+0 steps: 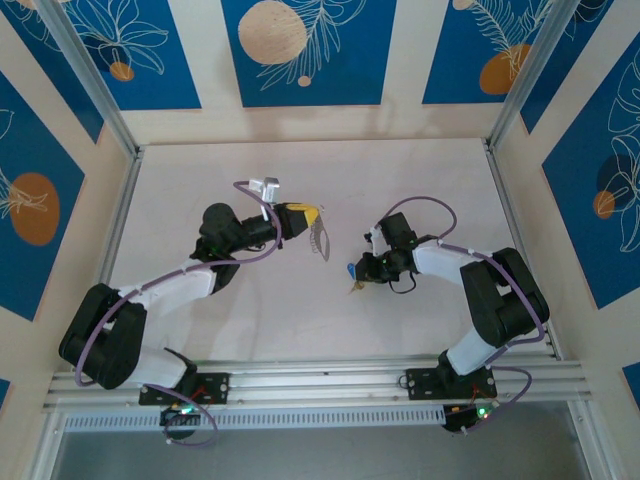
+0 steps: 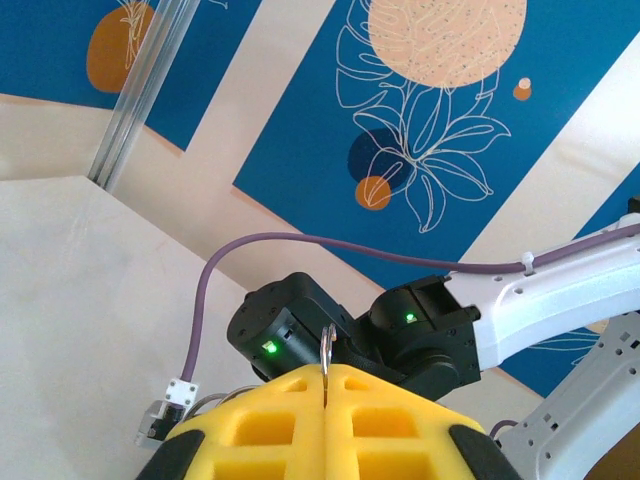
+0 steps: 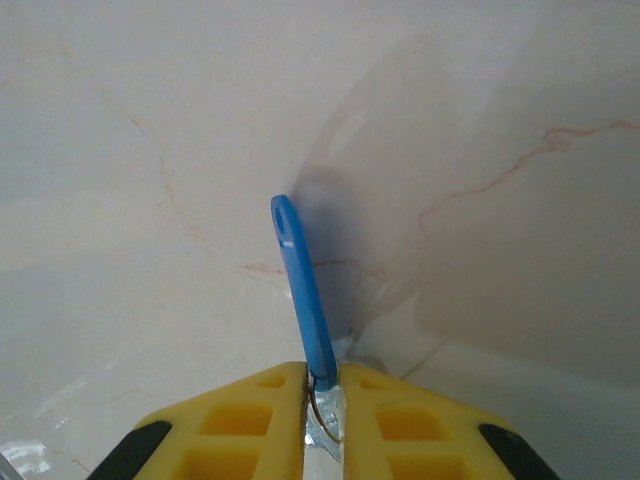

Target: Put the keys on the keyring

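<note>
Currently keyring (image 1: 321,242) is clamped edge-on in my left claw (image 1: 311,220), grey loop poking out past its tip. The blue key (image 3: 300,290) sits just right of the keyring, apart from it, pinched at its base by my right claw (image 3: 322,395), over the pale table (image 1: 420,175).

key (image 3: 303,300) lower end hidden in right claw (image 3: 322,372), keyring (image 2: 327,360) mostly hidden

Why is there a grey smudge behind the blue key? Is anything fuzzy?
Right wrist view: that smudge is the soft shadow of the blue key on the table. Left wrist view: bright and crisp, the keyring a thin edge-on sliver. Top view: evenly lit, no glare.
</note>
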Robot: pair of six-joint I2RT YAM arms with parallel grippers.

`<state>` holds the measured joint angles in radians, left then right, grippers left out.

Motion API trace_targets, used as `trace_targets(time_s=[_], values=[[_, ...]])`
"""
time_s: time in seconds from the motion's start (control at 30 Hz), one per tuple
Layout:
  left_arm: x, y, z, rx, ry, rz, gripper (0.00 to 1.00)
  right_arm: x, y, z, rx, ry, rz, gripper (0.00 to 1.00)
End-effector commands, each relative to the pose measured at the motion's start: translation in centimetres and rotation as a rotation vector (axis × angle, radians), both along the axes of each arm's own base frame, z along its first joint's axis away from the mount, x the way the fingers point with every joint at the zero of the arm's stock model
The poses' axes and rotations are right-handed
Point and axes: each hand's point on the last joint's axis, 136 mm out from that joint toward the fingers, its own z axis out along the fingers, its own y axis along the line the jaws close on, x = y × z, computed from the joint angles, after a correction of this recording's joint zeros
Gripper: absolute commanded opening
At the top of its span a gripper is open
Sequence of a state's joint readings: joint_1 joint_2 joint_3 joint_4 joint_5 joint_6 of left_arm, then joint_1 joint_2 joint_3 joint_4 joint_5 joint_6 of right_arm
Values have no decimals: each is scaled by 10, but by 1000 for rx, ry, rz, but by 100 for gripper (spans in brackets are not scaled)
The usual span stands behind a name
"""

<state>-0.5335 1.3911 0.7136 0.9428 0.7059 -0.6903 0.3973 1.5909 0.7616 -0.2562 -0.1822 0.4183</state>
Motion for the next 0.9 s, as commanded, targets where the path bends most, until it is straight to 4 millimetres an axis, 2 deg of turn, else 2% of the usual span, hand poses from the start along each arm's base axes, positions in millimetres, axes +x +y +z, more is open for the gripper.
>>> trace_targets(time_s=[0.0, 0.87], values=[[-7, -1, 18, -38, -59, -20, 0, -9, -3, -2, -14, 18, 6, 18], [-8, -2, 23, -42, -69, -25, 0, -15, -10, 0, -80, 27, 4, 20]])
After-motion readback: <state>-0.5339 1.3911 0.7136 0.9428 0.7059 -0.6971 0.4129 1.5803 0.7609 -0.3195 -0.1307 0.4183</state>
